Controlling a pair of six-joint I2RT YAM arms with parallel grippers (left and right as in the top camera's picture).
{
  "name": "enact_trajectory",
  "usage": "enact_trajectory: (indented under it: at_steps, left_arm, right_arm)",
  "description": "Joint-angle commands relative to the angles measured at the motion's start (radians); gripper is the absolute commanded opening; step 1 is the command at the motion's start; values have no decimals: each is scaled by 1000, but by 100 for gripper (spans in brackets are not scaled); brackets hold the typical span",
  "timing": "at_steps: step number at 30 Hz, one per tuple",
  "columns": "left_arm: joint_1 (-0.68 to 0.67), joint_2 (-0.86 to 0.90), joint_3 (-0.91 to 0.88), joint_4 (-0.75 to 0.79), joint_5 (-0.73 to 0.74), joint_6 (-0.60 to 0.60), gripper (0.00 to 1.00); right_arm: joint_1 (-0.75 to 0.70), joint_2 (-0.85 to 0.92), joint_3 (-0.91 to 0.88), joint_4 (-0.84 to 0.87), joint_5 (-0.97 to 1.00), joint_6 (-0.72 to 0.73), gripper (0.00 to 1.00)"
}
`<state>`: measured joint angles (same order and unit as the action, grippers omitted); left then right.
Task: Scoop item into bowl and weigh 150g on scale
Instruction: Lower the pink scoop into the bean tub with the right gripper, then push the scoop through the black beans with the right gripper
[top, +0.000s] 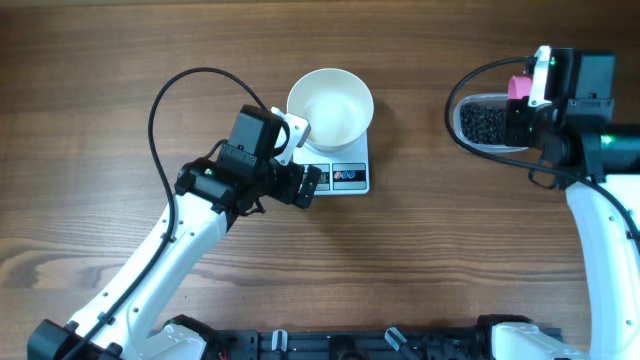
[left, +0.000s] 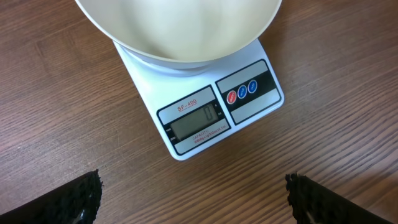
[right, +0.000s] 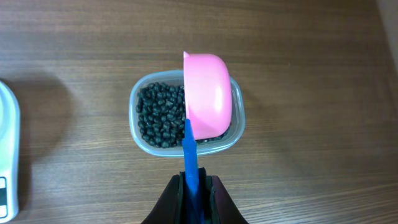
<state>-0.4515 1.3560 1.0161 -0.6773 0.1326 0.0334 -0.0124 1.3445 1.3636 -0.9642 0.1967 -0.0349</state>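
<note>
The white bowl (top: 330, 108) (left: 180, 28) stands empty on the white scale (top: 347, 175) (left: 205, 115), whose display reads 0. My left gripper (top: 310, 185) (left: 194, 196) hangs open just in front of the scale, nothing between its fingers. At the far right a clear tub (top: 488, 122) (right: 186, 143) holds the item (top: 485, 125) (right: 158, 115), a heap of small black beads. My right gripper (top: 535, 85) (right: 194, 186) is shut on the blue handle of a pink scoop (top: 519, 87) (right: 208, 93). The scoop hangs over the tub, turned on its side.
Brown wooden tabletop (top: 420, 260) all around. A black cable (top: 170, 95) loops off the left arm. The scale's edge (right: 7, 155) shows at the left of the right wrist view.
</note>
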Motion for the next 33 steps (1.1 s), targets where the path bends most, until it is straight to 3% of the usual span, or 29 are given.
enact_trajectory:
  at_steps: [1,10,20,25,33]
  left_arm:
    - [5,-10,16,0,19,15,100]
    - [5,-10,16,0,19,15,100]
    - [5,-10,16,0,19,14,100]
    - [5,-10,16,0,20,15,100]
    - [5,-10,16,0,19,15,100]
  right_arm:
    - [-2,40,-3,5,28,-45,4]
    - [-17,107,-3,9,5,-50,4]
    - [-211,145,-3,13,-288,-205,4]
    - [-237,152,-18,23,-285,-278,4]
    - [-237,202,-49,68,-272,-275,4]
